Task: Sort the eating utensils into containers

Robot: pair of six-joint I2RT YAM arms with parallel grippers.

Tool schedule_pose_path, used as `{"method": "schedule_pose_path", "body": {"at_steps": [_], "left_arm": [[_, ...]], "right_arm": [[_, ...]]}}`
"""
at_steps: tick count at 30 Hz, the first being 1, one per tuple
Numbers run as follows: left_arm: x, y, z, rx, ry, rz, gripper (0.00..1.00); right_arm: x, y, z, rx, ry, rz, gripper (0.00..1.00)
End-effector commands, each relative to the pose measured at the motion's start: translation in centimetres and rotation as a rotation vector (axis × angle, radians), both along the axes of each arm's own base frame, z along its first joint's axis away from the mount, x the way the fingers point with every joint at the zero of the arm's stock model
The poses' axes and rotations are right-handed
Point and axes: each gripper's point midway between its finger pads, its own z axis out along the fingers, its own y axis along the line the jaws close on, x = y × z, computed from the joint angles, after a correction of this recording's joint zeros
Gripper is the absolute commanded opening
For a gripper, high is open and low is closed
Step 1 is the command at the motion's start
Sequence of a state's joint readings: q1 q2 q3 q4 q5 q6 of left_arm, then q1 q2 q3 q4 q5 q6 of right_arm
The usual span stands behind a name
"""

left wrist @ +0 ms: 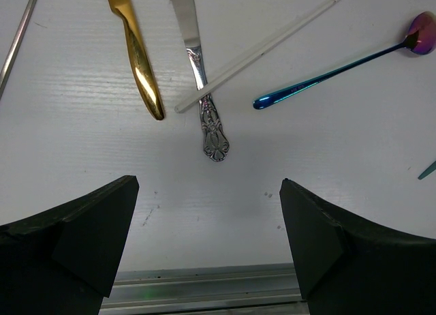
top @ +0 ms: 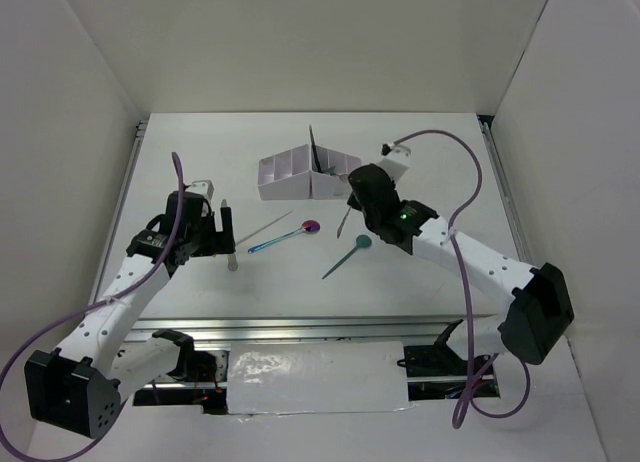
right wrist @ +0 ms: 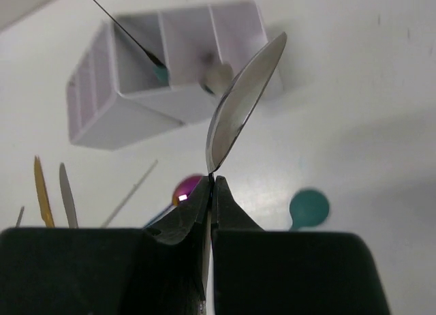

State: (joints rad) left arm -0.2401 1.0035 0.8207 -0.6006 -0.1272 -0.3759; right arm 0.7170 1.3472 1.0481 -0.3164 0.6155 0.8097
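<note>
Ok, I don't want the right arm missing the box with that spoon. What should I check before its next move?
1. Right gripper shut on the silver metal spoon: ok.
2. Spoon over the white divided organizer box: not ok, short of it.
3. Empty compartment available: ok.
4. Left gripper out of the way: ok, open near the gold-handled piece.
5. Depth of grip on the handle: at the neck, just below the bowl.

right tool (right wrist: 212,187) clamped on silver spoon (right wrist: 242,103), white organizer (right wrist: 129,121) beyond
</note>
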Motion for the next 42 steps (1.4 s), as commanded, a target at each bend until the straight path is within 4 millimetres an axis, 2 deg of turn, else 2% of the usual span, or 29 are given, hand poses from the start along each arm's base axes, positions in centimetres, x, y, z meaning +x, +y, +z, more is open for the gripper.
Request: {"method": "schedule_pose_path", "body": {"at_steps": [1,4,7,10,12,13,15,16,18,21,22,23,26,33,35,38,42], "left_arm": [[0.5,-0.3,0.9,-0.026,-0.031,0.022,0.99],[0.6,-0.4,0.8,-0.030,-0.025,0.027,0.99],[0.7,-0.4,0.5,-0.031,-0.016,0.034,0.99],[0.8,-0.5,0.6,-0.041,-0.017,0.033,0.99],[0.9,-0.5,0.6,-0.043,-0.016,0.032,0.99],[0.9,-0.6,0.6,-0.046,-0.017,0.031,0.99],[0.9,-0.6,0.6,-0.045,-0.017,0.028,0.99],[0.9,-0.6,0.7,-0.043,-0.016,0.030,0.99],[0.9,-0.5,0.8,-0.040,-0.018,0.030,0.99],[0.7,-0.4,0.9,-0.039,-0.013,0.028,0.99],[0.6,-0.4,0.8,-0.040,-0.011,0.025,0.99],[0.5,-0.3,0.8,-0.037,-0.018,0.026,0.99],[0.5,0.0,0.5,-0.022,-0.019,0.042,0.99],[0.8,0.6,-0.2,0.017,0.016,0.056,0.99],[0.8,0.7,-0.2,0.022,0.018,0.064,0.99],[0.9,0.7,0.0,0.015,0.001,0.069,0.99],[1.0,0.8,0.1,0.019,-0.005,0.074,0.99]], "right_arm": [[3.4,-1.0,10.5,-0.133,-0.309,-0.009,0.00],[5.5,0.0,14.5,-0.196,-0.415,0.006,0.00],[7.3,1.0,16.8,-0.234,-0.492,0.008,0.00],[9.2,1.4,17.6,-0.264,-0.530,-0.029,0.00],[10.5,0.7,18.3,-0.262,-0.544,-0.079,0.00],[11.5,0.8,17.6,-0.272,-0.538,-0.093,0.00],[12.6,0.3,18.1,-0.270,-0.549,-0.138,0.00],[13.6,0.4,16.9,-0.295,-0.529,-0.145,0.00],[14.5,0.0,16.8,-0.307,-0.522,-0.172,0.00],[15.4,-0.4,14.9,-0.314,-0.485,-0.186,0.00],[15.2,-0.6,14.8,-0.294,-0.484,-0.195,0.00],[15.0,-0.9,13.6,-0.305,-0.462,-0.193,0.00],[14.4,-2.8,12.1,-0.282,-0.439,-0.232,0.00],[13.2,-5.4,8.3,-0.261,-0.354,-0.247,0.00],[12.9,-5.5,7.0,-0.266,-0.332,-0.241,0.00],[12.9,-5.4,6.2,-0.246,-0.325,-0.231,0.00],[13.8,-5.1,4.6,-0.257,-0.293,-0.231,0.00]]}}
